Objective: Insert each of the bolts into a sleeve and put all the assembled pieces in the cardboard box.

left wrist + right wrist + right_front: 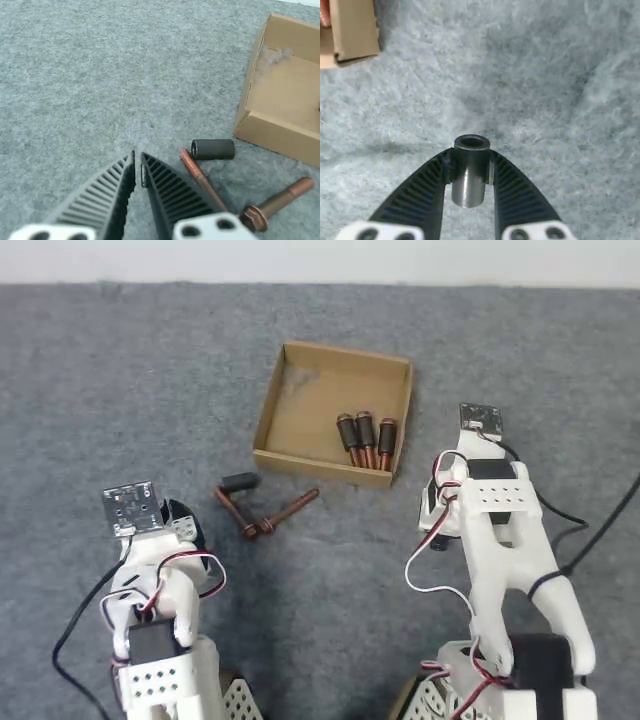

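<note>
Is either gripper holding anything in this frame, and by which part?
The right gripper holds a dark sleeve, its jaws clamped on the sides near the end facing the wrist camera. The left gripper holds nothing.

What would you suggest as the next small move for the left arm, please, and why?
Probably open the left gripper and lower it onto the nearer bolt: it is shut and empty, while the right gripper holds a sleeve with no bolt in it.
</note>
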Controlling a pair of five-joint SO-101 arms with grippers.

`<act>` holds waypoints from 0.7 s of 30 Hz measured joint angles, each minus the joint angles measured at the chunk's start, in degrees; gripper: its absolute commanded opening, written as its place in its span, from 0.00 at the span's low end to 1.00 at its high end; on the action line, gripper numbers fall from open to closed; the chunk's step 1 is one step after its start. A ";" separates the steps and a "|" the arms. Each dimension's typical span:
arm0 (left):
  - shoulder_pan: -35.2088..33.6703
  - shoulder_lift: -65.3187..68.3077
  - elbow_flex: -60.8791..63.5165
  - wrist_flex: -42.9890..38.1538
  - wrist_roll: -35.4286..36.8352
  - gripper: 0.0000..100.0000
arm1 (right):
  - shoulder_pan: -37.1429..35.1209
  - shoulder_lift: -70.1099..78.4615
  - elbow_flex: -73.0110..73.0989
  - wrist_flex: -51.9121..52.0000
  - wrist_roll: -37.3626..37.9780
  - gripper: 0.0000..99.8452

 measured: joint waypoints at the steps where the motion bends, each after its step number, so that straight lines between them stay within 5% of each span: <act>1: 0.00 0.00 0.00 0.00 0.00 0.02 | 0.00 0.00 0.00 0.00 0.00 0.01; 9: -0.09 0.00 0.00 0.00 0.00 0.02 | 0.00 0.00 0.00 -2.20 0.00 0.01; 15: -0.09 0.00 0.00 0.00 0.00 0.02 | 0.00 0.00 0.00 -2.73 0.00 0.14; 21: -0.09 0.00 0.00 0.00 0.00 0.02 | 0.00 0.00 0.00 -1.76 0.00 0.08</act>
